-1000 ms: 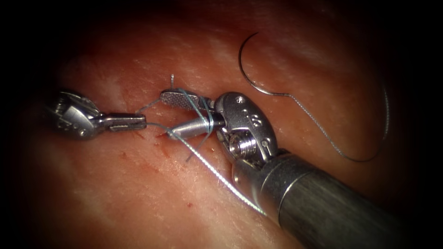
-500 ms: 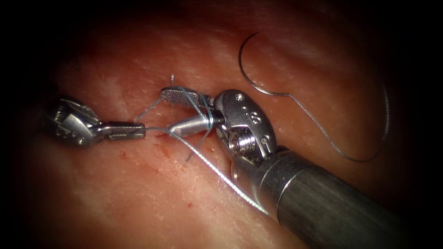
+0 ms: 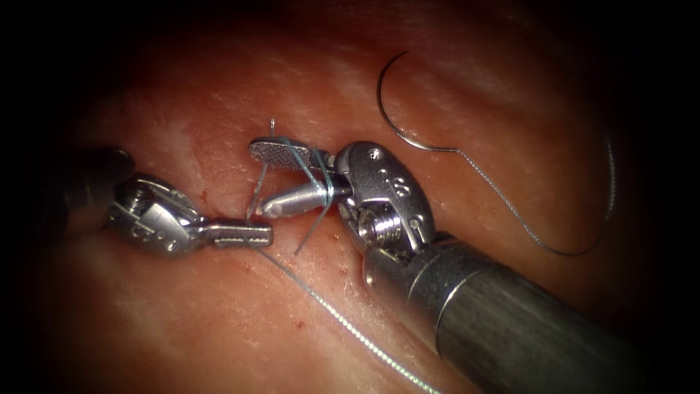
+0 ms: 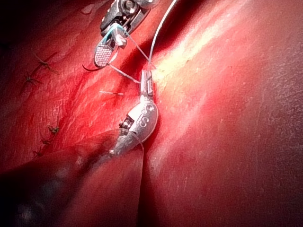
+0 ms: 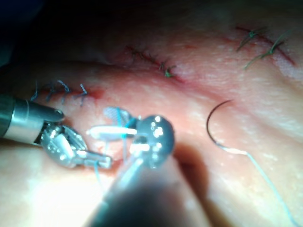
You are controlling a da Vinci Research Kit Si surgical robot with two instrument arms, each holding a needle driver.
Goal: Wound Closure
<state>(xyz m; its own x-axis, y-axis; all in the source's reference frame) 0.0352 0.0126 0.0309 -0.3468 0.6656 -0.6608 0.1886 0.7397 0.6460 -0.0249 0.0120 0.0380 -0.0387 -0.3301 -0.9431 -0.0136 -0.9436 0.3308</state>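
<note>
Thread point(image 3: 321, 303) is what matters here: it runs taut from the left tool point(image 3: 251, 233), whose jaws are pressed together on it, down and away past the right tool's shaft. A short strand rises from those shut jaws toward the right tool point(image 3: 281, 179), whose jaws are spread, with turns of thread wound round both of them near the hinge. A short thread tail point(image 3: 272, 128) stands up from the tissue point(image 3: 182, 321) just above the right tool's upper jaw.

The needle point(image 3: 386, 102) lies free on the tissue, well apart from the right tool, up and to its right, held by neither tool and not in the tissue; its thread trails off in a wide curve further right. The right tool is much the nearer to it.

The left tool's jaw line points rightward, passing below the right tool's open jaws, its tip just below the lower jaw, near but not touching. Small spots of red fluid point(image 3: 297, 322) dot the tissue below both tools.
</note>
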